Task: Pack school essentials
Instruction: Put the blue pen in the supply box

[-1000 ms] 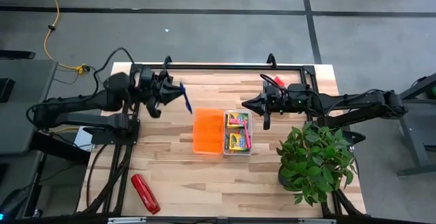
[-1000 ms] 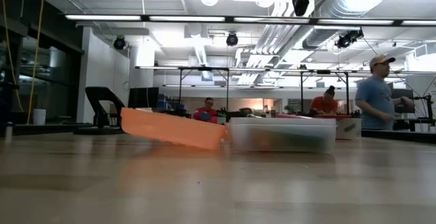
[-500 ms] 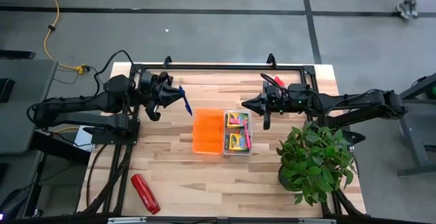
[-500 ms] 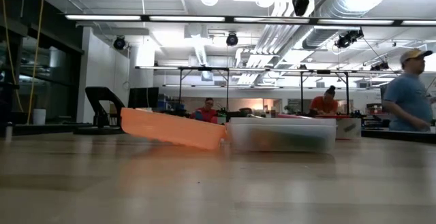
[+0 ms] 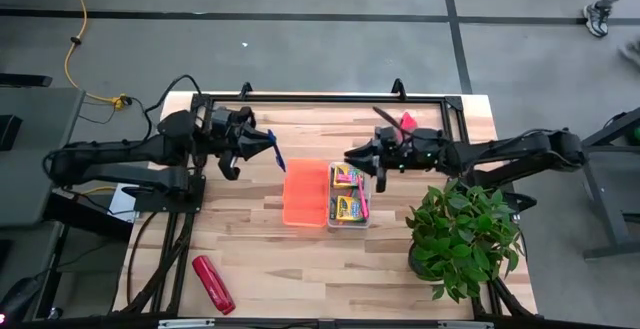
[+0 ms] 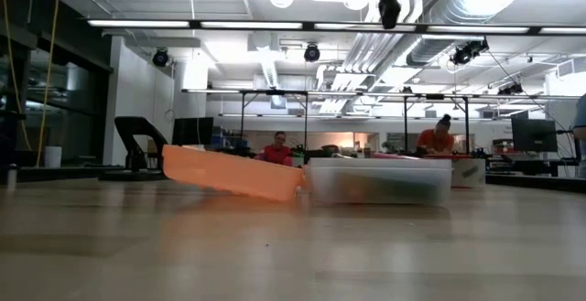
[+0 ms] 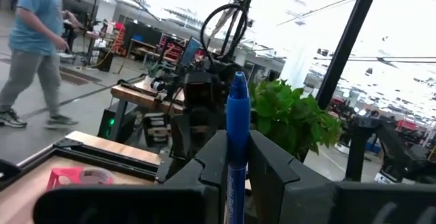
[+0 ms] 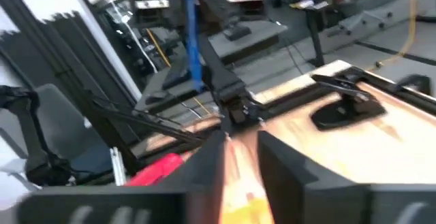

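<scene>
My left gripper (image 5: 252, 143) is over the table's far left, shut on a blue pen (image 5: 274, 150), which also shows in the left wrist view (image 7: 236, 115). My right gripper (image 5: 358, 157) hangs open and empty high above the far end of a clear box (image 5: 349, 195). The box holds two yellow-and-green crayon boxes (image 5: 348, 176) and a pink marker (image 5: 365, 205). An orange lid (image 5: 306, 194) leans against the box's left side, as the low view (image 6: 233, 173) shows. Pencils are not in view. My left gripper pinches the blue pen's shaft (image 7: 236, 157) between its two fingers (image 7: 212, 161). The fingers come level from the table's left and lie across the pen. One end of the pen (image 7: 237, 82) sticks out past the fingers. The pen is lifted clear of the table.
A long red glossy object (image 5: 212, 283) lies near the front left edge. A potted plant (image 5: 460, 231) stands at the front right. A pink tape roll (image 5: 406, 121) sits at the far edge behind my right arm. A black frame (image 5: 330, 97) runs along the far side.
My right gripper has moved toward the table's left, from beside the box's far right corner to over its far end. My left gripper has moved a little toward the table's right with the pen still in its hold.
</scene>
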Available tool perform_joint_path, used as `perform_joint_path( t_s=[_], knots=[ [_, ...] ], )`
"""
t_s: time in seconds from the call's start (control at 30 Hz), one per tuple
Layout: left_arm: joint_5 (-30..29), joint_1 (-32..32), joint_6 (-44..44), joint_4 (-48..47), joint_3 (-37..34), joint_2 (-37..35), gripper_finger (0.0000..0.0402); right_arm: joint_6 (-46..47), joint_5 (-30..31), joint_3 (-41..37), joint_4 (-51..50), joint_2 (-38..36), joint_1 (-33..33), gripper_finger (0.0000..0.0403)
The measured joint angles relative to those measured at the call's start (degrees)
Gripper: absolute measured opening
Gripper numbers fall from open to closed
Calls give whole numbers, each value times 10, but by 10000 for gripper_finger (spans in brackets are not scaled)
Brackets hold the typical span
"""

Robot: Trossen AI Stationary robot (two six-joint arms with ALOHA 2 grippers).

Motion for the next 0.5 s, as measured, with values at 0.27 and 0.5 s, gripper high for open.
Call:
perform_joint_path(
  t_s=[0.27,0.5],
  knots=[
    [-1,-29,0,85,0,104,31,19,-5,39,78,91,14,199],
    [-1,-37,-1,153,14,190,31,5,-7,92,75,146,7,213]
  ],
)
